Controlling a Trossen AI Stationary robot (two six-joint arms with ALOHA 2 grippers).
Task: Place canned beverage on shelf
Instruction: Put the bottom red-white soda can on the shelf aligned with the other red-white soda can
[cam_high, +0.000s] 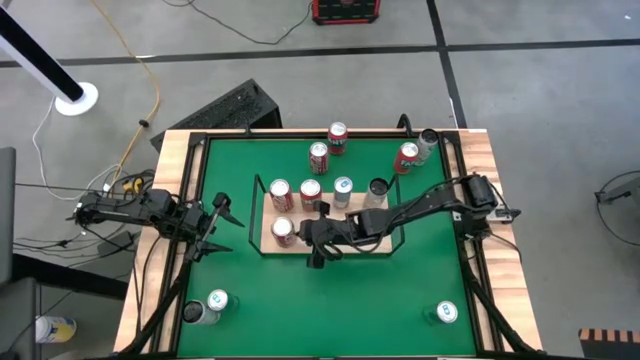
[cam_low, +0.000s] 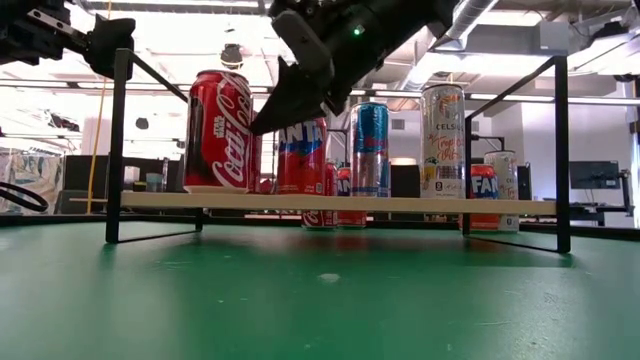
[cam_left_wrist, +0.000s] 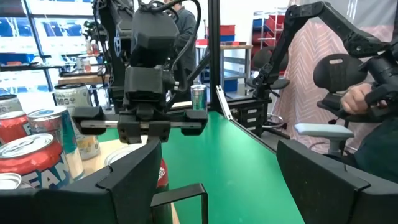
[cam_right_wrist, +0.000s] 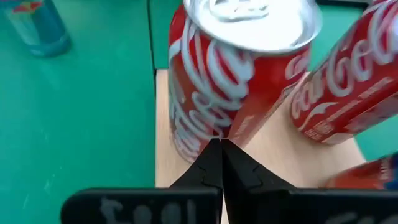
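A light-wood shelf (cam_high: 345, 243) with thin black wire rails at its short ends is set near the middle of the green table. Five cans are stood upright on it: a red cola can (cam_high: 283, 231) at the shelf's 8 o'clock corner, two more red cans (cam_high: 280, 193) (cam_high: 310, 192) along the 12 o'clock edge, a slim blue-and-silver can (cam_high: 343, 189) just beside them at 3 o'clock, and a silver Celsius can at the 2 o'clock corner.

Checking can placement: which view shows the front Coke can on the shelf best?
The right wrist view: the Coke can fills it, upright on the shelf. The low view shows its label side-on; the high view only its top.
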